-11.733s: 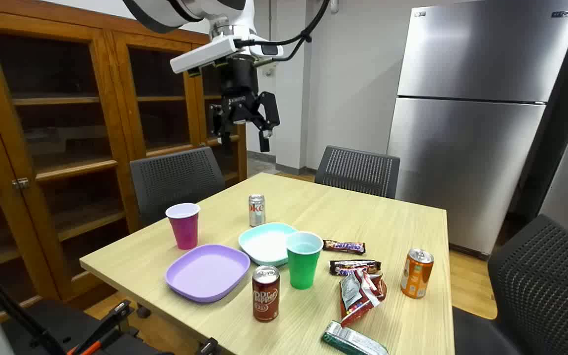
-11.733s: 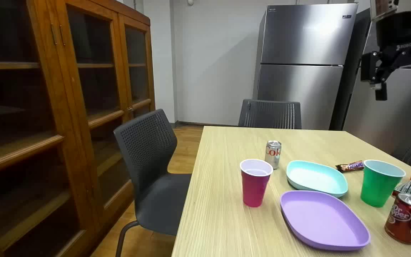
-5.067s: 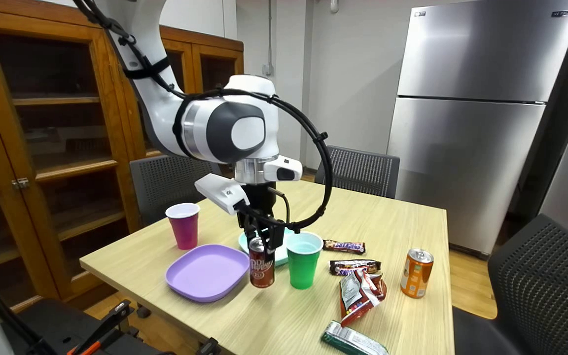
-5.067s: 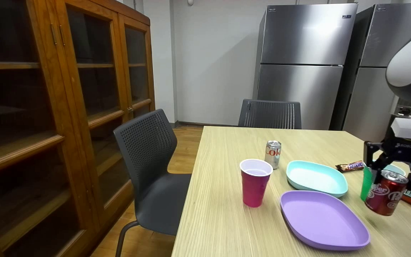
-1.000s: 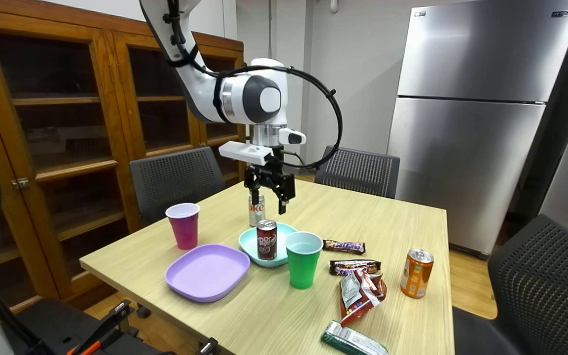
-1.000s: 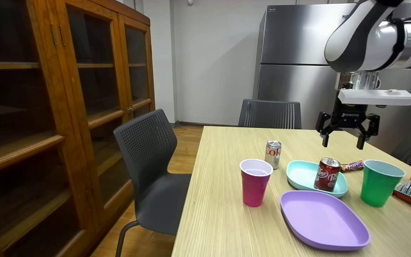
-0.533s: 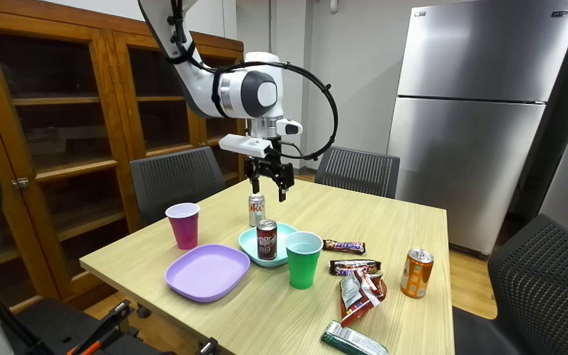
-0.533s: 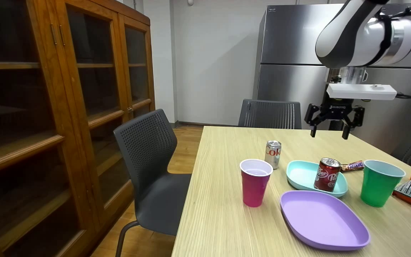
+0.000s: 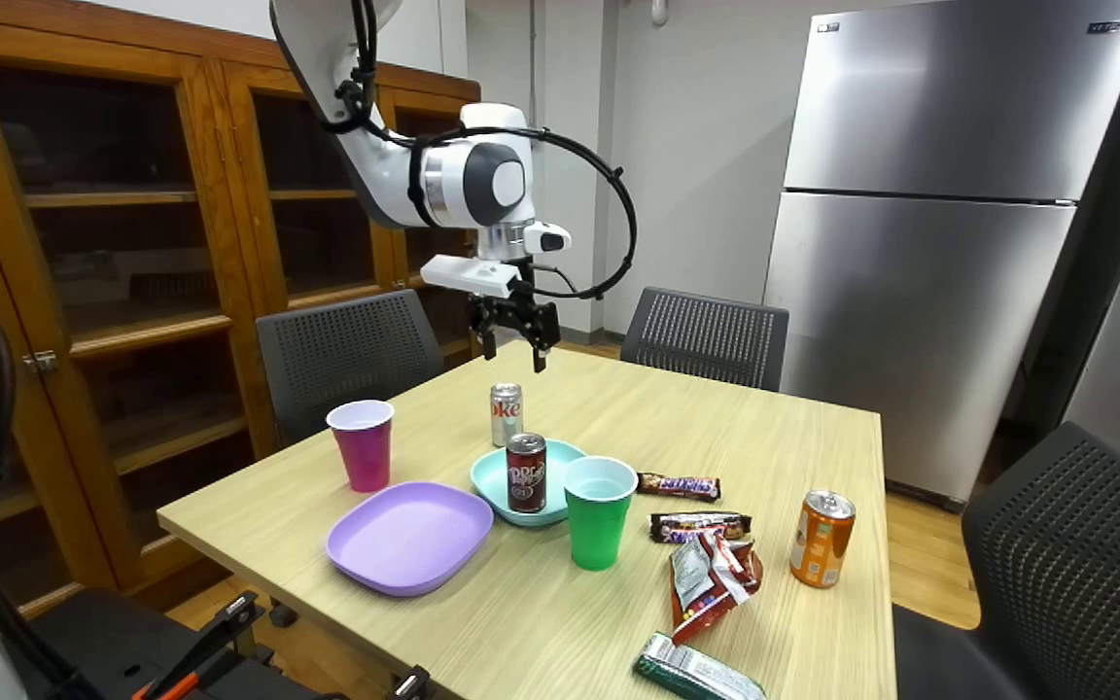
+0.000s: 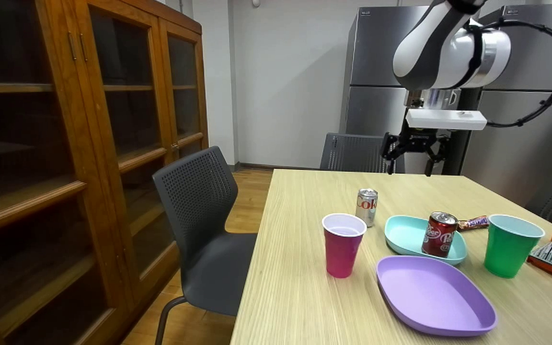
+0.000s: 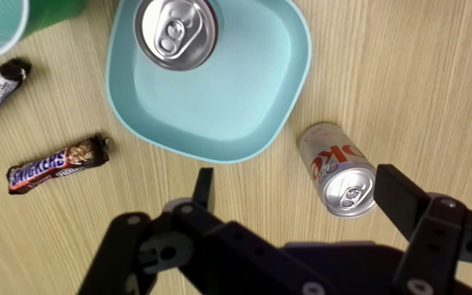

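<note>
1. The gripper [image 10: 410,170] hangs above the far part of the table [image 9: 764,433], its jaws spread wide.
2. Nearest to it is the silver Diet Coke can [image 9: 507,416], standing upright on the table, lower than the fingertips [image 11: 204,188] and apart from them in both exterior views.
3. From the wrist view, that can sits off the middle line between the jaws: its lid shows just beside the fingertip on the picture's right.
4. The Dr Pepper can [image 9: 526,473] stands upright on the teal plate [image 10: 408,235], close to the rim facing the green cup [image 10: 511,251]. In the wrist view it lies well ahead of the jaws, toward the top of the picture and left of their middle.
5. The silver Diet Coke can is near the teal plate, closer than the plate to the table edge along the wooden cabinet [image 10: 77,143].
6. The lavender plate [image 10: 434,297] sits beside the teal plate, toward the table's near edge; the magenta cup [image 9: 363,445] stands close to the cabinet-side edge.
7. In an exterior view, two Snickers bars [image 9: 679,486], a red candy bag [image 9: 716,583] and a green packet [image 9: 698,671] lie in a loose row running toward the near edge, with the orange can [image 9: 822,540] upright by the table's right-hand edge.
</note>
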You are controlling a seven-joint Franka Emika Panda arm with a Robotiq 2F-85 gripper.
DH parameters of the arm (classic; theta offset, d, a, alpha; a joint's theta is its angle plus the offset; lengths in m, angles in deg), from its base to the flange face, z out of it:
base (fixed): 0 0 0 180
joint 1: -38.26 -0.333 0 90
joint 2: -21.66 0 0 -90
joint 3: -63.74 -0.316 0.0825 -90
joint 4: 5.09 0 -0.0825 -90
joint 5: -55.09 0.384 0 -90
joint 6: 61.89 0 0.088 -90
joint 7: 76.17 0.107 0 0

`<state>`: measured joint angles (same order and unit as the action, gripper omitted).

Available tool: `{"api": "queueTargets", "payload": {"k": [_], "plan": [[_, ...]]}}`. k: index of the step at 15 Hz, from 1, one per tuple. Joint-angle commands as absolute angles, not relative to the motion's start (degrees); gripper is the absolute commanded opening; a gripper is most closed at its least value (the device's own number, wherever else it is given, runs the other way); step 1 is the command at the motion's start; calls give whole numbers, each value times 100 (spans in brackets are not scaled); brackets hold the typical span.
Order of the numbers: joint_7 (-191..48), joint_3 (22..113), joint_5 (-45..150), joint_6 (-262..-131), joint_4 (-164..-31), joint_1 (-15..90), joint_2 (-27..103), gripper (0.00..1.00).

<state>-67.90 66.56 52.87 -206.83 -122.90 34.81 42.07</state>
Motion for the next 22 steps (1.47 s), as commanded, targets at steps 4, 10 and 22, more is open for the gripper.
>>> {"api": "queueTargets", "payload": {"k": [4, 10, 22], "plan": [[-6381, 6663, 5127, -20427, -11209, 3162, 5047, 100], [-6123, 6757, 5062, -20223, -10442, 2927, 5687, 100], [-5864, 6883, 4982, -19492, -9277, 2766, 6625, 100]]}}
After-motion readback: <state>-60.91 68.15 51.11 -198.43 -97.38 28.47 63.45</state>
